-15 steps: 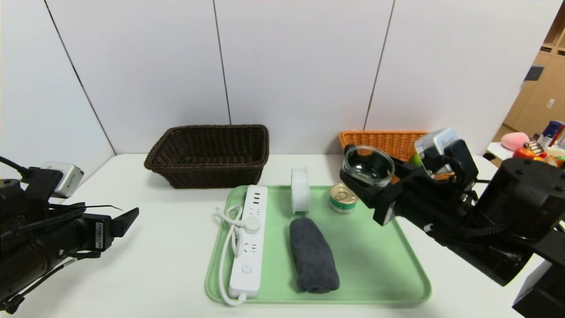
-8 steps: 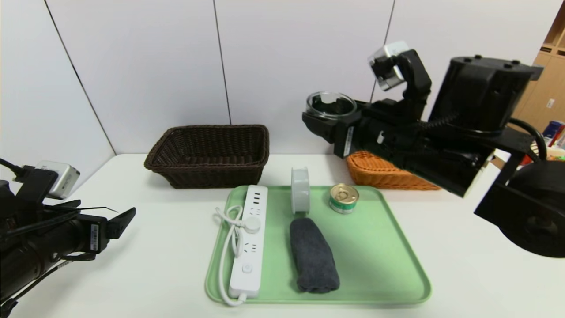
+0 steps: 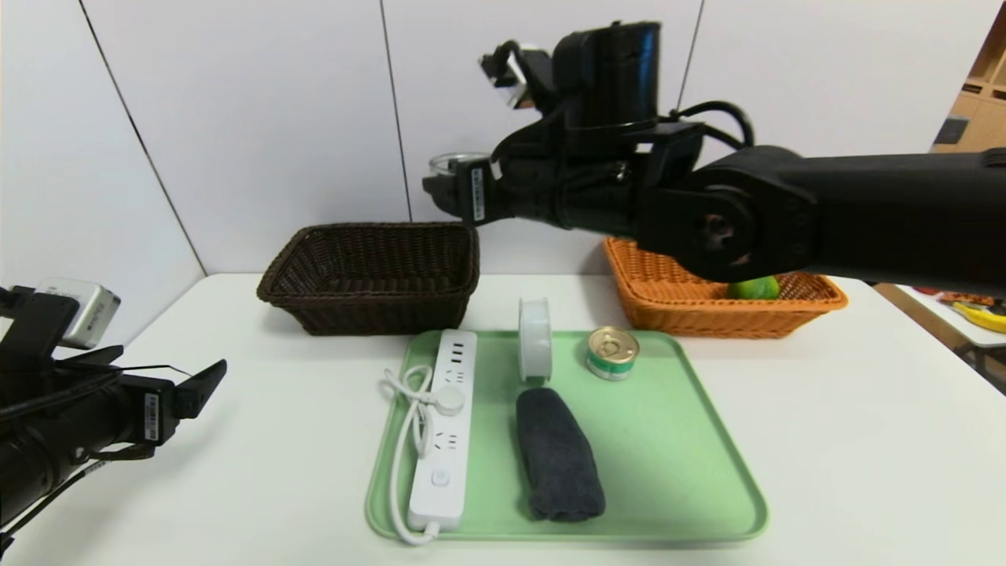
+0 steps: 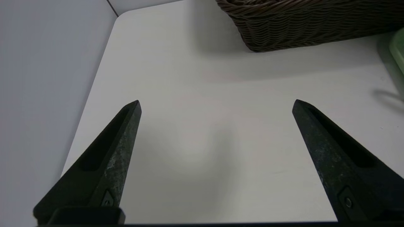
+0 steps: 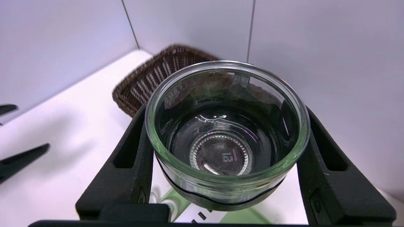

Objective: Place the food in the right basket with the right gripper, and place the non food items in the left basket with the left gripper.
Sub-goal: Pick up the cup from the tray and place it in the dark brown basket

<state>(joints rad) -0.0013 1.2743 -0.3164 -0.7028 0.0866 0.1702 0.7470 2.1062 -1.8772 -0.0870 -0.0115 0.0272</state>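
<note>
My right gripper is shut on the clear glass dish, held high near the dark brown left basket's right rear corner. The orange right basket holds the green fruit. On the green tray lie the round tin, an upright tape roll, the grey towel and the white power strip. My left gripper stands open over bare table at the left.
My right arm stretches across above the orange basket from the right. A white wall stands right behind both baskets. A side table with small items sits at the far right.
My right arm has swung up and to the left with the glass dish, from beside the orange basket to near the dark basket. The left gripper stayed nearly in place.
</note>
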